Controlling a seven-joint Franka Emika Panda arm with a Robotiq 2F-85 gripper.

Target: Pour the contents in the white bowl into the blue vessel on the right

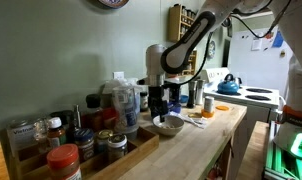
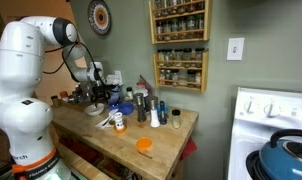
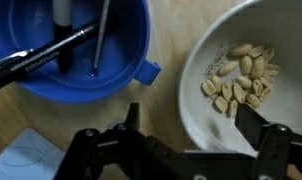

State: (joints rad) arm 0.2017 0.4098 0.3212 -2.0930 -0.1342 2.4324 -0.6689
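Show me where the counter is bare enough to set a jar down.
Free: the wooden counter between the white bowl and its front edge, and the stretch round the small orange object. Crowded: bottles and jars along the wall. Only a narrow strip separates the blue vessel and the bowl.

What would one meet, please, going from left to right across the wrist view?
blue vessel, with dark pens in it → white bowl, with pale nuts in it.
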